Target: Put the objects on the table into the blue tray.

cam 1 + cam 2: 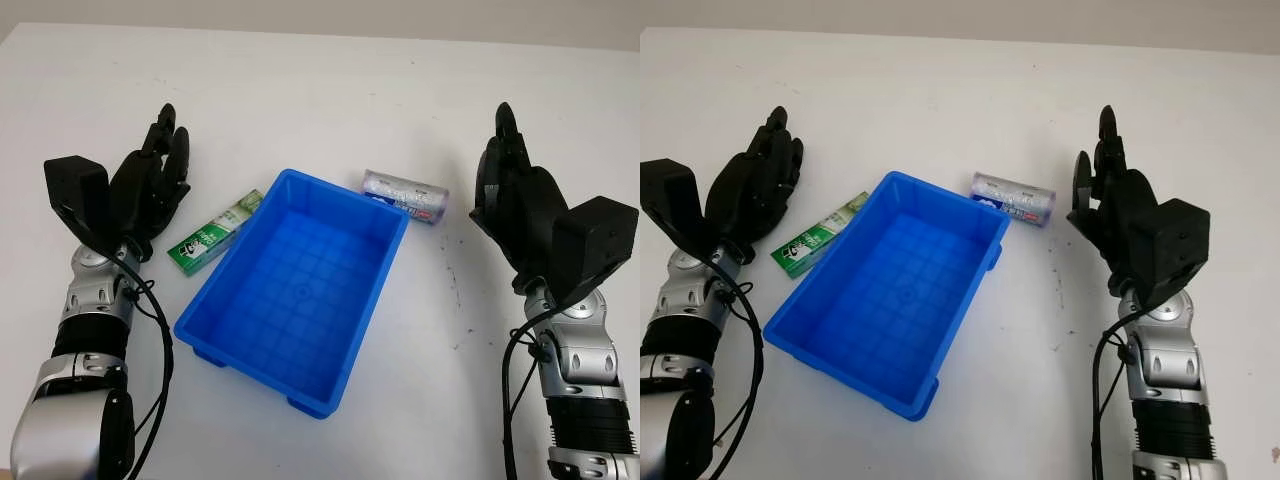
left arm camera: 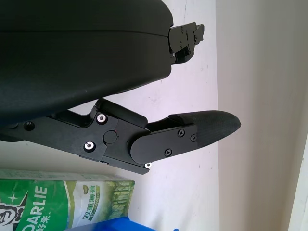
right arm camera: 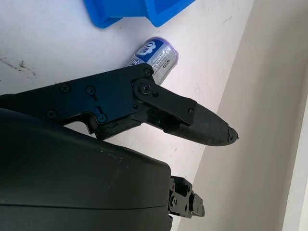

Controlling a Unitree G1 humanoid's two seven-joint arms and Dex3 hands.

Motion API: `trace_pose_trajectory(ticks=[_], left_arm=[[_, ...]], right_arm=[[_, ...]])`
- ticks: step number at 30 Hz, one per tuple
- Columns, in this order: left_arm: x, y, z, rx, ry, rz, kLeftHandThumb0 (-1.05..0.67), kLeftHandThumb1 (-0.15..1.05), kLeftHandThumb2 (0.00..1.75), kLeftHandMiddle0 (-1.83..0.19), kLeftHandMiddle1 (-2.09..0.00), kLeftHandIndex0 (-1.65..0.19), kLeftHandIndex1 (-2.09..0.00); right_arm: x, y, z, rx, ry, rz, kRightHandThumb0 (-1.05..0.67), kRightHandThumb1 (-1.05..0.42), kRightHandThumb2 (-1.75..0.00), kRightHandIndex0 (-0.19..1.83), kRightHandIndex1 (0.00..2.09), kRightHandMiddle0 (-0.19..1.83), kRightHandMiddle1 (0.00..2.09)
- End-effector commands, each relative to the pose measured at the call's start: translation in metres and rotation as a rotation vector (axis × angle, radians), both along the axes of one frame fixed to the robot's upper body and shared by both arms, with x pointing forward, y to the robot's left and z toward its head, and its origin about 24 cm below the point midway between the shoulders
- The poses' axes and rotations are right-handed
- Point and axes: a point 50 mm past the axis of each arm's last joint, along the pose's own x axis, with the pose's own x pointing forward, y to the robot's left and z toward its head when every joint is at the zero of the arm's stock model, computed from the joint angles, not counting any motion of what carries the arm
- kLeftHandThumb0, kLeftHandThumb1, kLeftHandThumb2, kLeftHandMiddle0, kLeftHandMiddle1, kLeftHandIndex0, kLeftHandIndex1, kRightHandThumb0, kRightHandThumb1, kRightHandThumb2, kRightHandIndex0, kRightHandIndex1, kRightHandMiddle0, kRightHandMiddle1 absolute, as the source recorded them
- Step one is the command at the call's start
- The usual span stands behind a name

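Observation:
An empty blue tray (image 1: 258,318) sits in the middle of the white table. A green box (image 1: 214,233) lies flat against the tray's left rim; its label shows in the left wrist view (image 2: 62,203). A silver cylindrical pack (image 1: 405,195) lies on its side just beyond the tray's far right corner, and appears in the right wrist view (image 3: 154,56). My left hand (image 1: 150,185) is open, raised just left of the green box. My right hand (image 1: 510,190) is open, raised to the right of the silver pack. Neither hand touches anything.
The white table (image 1: 320,90) stretches bare behind the tray to a pale wall. Small dark marks (image 1: 455,290) dot the surface right of the tray.

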Motion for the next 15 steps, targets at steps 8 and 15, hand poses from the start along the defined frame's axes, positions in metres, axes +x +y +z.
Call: trace_pose_trajectory(ticks=[8,15], left_arm=[[0.004,-0.005,0.003,0.008,-0.002,0.0,-0.76,1.05,0.62,0.19,0.0,0.19,0.0],[0.002,-0.003,0.003,0.011,-0.031,0.018,-0.76,1.05,0.62,0.19,0.0,0.19,0.0]], right_arm=[[0.006,-0.005,0.011,-0.009,-0.027,0.012,-0.67,-1.05,-0.79,-0.19,0.0,-0.19,0.0],[0.017,-0.015,0.058,-0.113,-0.122,-0.066,-0.52,-1.04,-0.28,-0.01,0.1,-0.06,0.17]])
